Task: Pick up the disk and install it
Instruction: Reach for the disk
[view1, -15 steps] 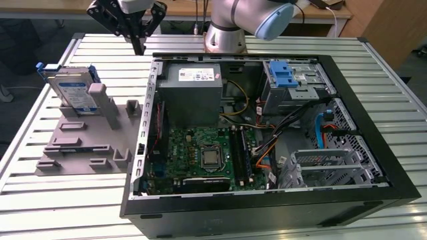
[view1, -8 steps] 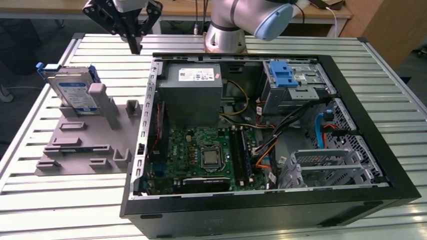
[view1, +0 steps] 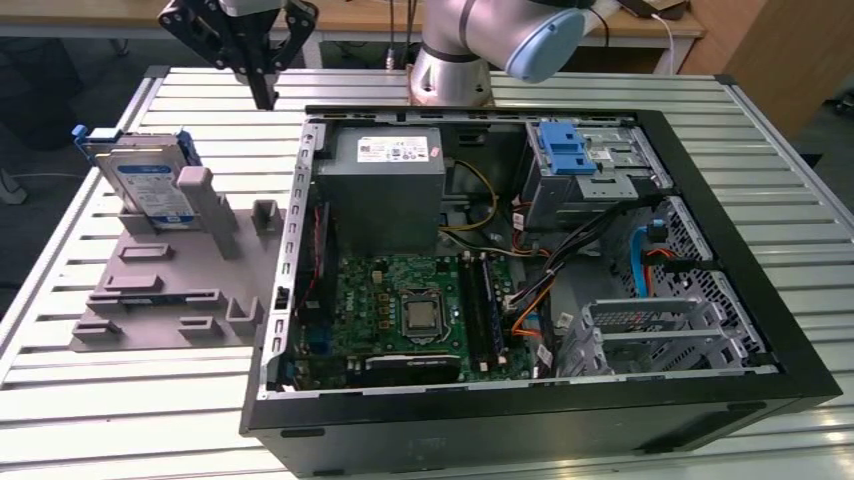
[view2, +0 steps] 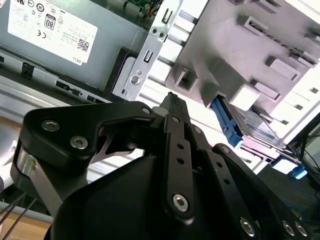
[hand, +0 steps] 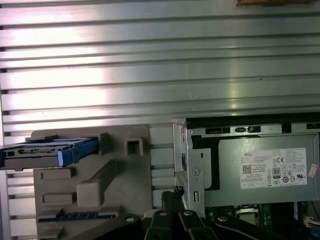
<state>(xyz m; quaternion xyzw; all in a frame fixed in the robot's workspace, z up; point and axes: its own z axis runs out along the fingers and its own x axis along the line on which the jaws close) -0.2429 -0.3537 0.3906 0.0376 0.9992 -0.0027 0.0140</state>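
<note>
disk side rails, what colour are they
Blue. The disk and its side rails show best in the first wrist view.

The silver-grey jointed robot arm (view1: 447, 70) stands upright at the far side in the exterior view, with 1 pale blue joint cap (view1: 541, 45) turned toward the camera. Toward the exterior view's left, the black linkage gripper (view1: 263, 98) hangs pointing straight down. Its 2 outer link bars spread wide at the top and converge downward to a single narrow tip. In both wrist views, the 2 slim black fingers (view2: 174, 107) (hand: 172, 200) lie pressed together, tips meeting.
</note>
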